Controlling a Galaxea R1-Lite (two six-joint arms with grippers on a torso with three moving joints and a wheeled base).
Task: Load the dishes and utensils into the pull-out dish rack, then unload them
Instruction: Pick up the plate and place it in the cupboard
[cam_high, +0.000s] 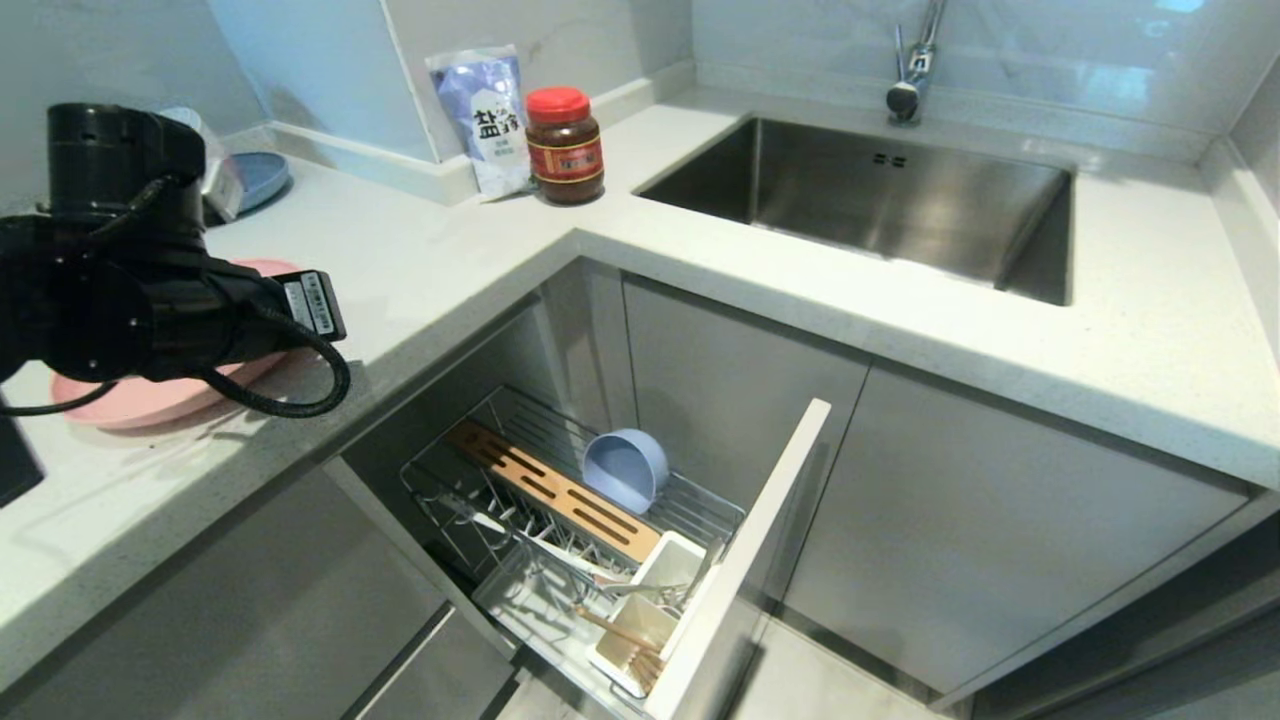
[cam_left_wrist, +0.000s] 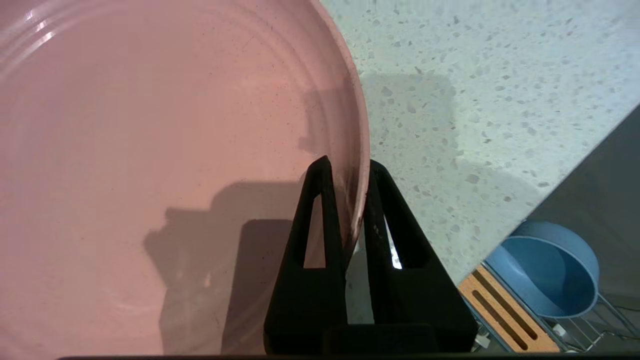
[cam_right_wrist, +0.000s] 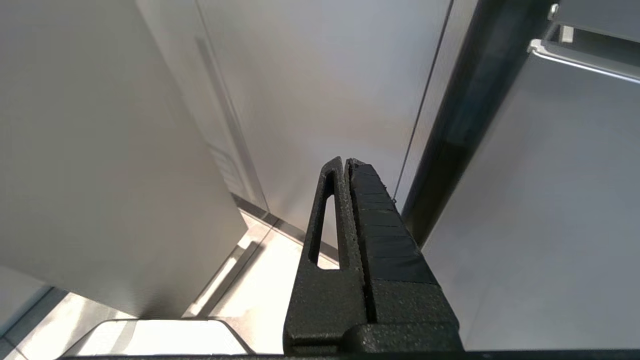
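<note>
The left gripper (cam_left_wrist: 348, 167) had its two fingers closed narrow on the rim of the pink plate (cam_left_wrist: 150, 150), one finger on the inner side and one on the outer side. The plate lay flat on the white countertop (cam_high: 450, 260), with much of it under the claw and arm. The pull-out dish rack (cam_high: 560, 520) stood open below the counter edge, lower than the plate and toward the robot's right of it, so I judge the plate must be lifted and carried that way and down.

In the rack I counted one blue-grey bowl (cam_high: 625, 470), one wooden bar (cam_high: 555, 490) and one white cutlery box (cam_high: 640, 620) with chopsticks (cam_high: 625, 635); the silver cutlery there I cannot count.

The right gripper (cam_right_wrist: 347, 162), closed and empty, hung low beside the cabinet fronts.
</note>
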